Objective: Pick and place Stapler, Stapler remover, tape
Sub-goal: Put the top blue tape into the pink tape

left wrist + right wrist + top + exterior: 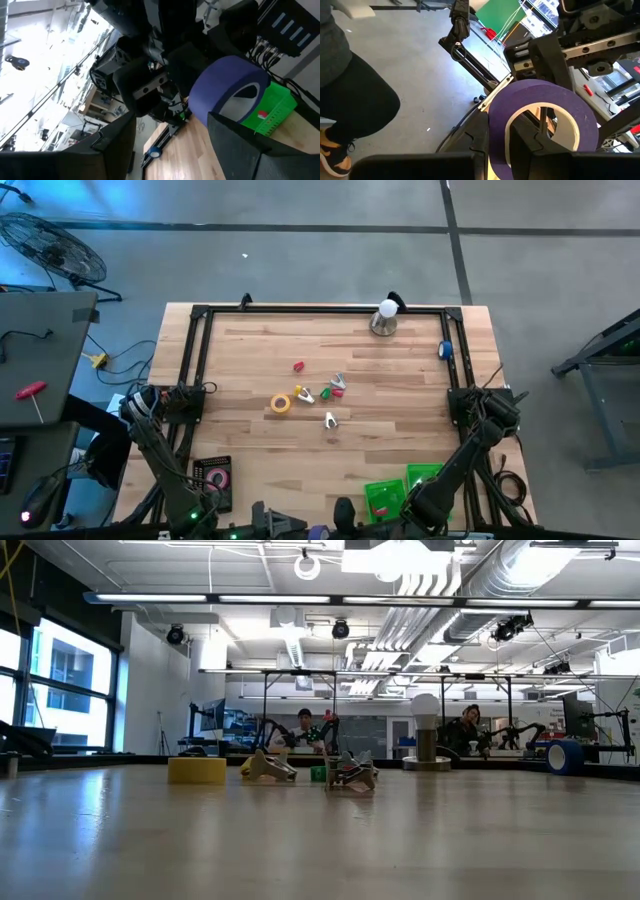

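A purple tape roll [540, 125] hangs in the air off the table's near edge [318, 532], with my right gripper [502, 147] shut on it. My left gripper [172, 145] faces it, open, and the roll [225, 90] stands just beyond one of its fingers. A yellow tape roll [281, 403] lies flat mid-table among small metal staple removers [331, 418] and a small red piece [298, 366]. A pink tape roll [216, 478] lies in a black basket at the near left. I cannot pick out the stapler. My right gripper pinches the purple roll's wall [495, 120], one finger inside the ring [535, 137] and one outside [472, 142]. The roll stands on edge, lifted clear of the table. Whether my left gripper touches the roll I cannot tell; its finger [240, 145] covers the roll's near side.
Two green baskets [385, 498] [424, 476] stand at the near right. A lamp with a white bulb [385, 318] and a blue tape roll [446, 350] sit at the far right. A black frame [200, 350] edges the table. A person's leg [355, 105] shows beside the table.
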